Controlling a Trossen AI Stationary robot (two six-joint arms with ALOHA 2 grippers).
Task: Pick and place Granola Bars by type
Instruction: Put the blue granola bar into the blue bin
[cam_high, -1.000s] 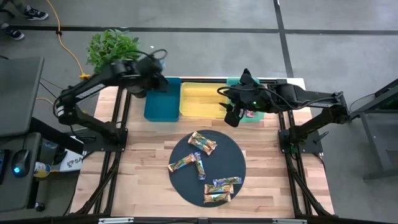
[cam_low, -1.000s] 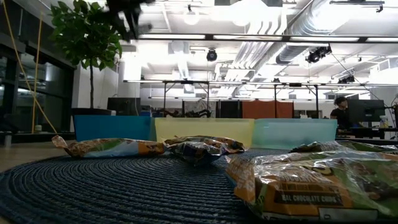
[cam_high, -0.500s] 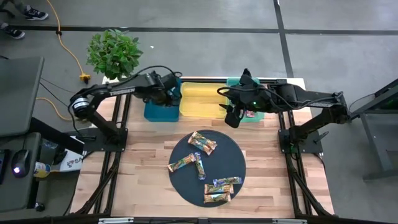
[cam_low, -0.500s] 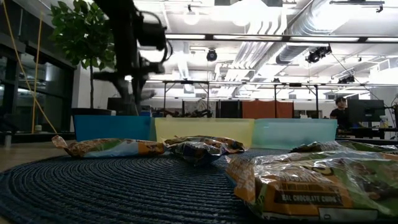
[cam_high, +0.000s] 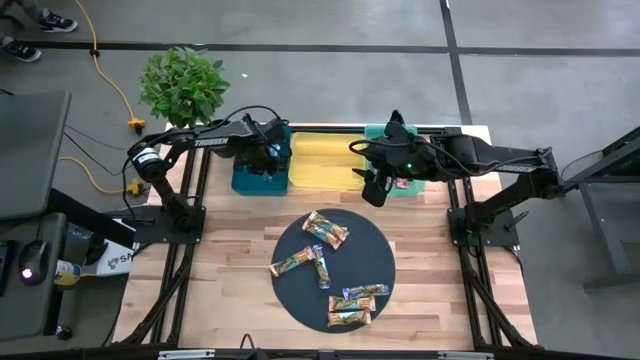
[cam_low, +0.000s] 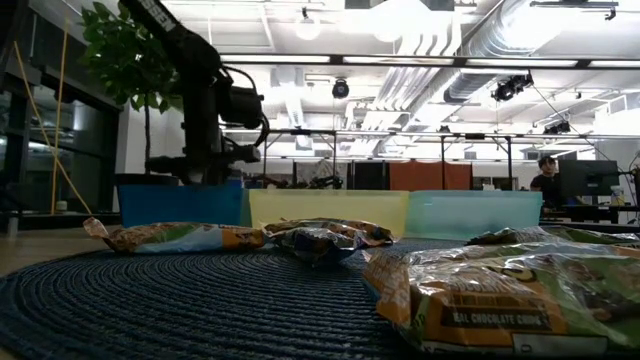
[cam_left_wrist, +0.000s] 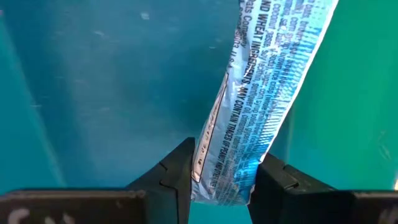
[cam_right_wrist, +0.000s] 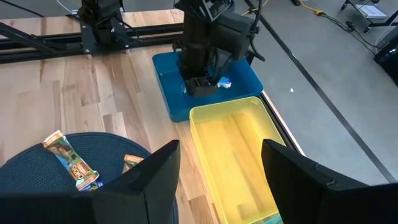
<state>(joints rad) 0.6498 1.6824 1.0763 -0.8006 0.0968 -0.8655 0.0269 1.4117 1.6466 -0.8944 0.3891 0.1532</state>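
My left gripper (cam_high: 266, 157) points down into the blue bin (cam_high: 248, 178) and is shut on a blue-white granola bar (cam_left_wrist: 267, 93). The right wrist view shows the same gripper (cam_right_wrist: 200, 84) with the bar (cam_right_wrist: 224, 81) sticking out beside it. Several more granola bars (cam_high: 326, 229) lie flat on the round dark mat (cam_high: 300, 295). In the low view they show close up (cam_low: 480, 290). My right gripper (cam_high: 373, 187) hangs open and high over the near ends of the yellow bin (cam_high: 322, 160) and the green bin (cam_high: 410, 186), holding nothing. My left gripper pinches the blue-white bar near one end (cam_left_wrist: 219, 177) between its two fingers, which lie across the bar's width. The fingers come from above, pointing down into the blue bin. The bar runs on past the fingertips toward the bin floor; whether it touches the floor I cannot tell.
The three bins stand side by side along the table's far edge. A pink-wrapped bar (cam_high: 403, 183) lies in the green bin. A potted plant (cam_high: 180, 80) stands beyond the far left corner. Bare wood (cam_high: 230, 260) lies left of the mat.
My left gripper has come down from high above the far left of the table into the blue bin, shifting toward the near and right sides. It has tipped to point nearly straight down. The blue-white bar has gone down with it.
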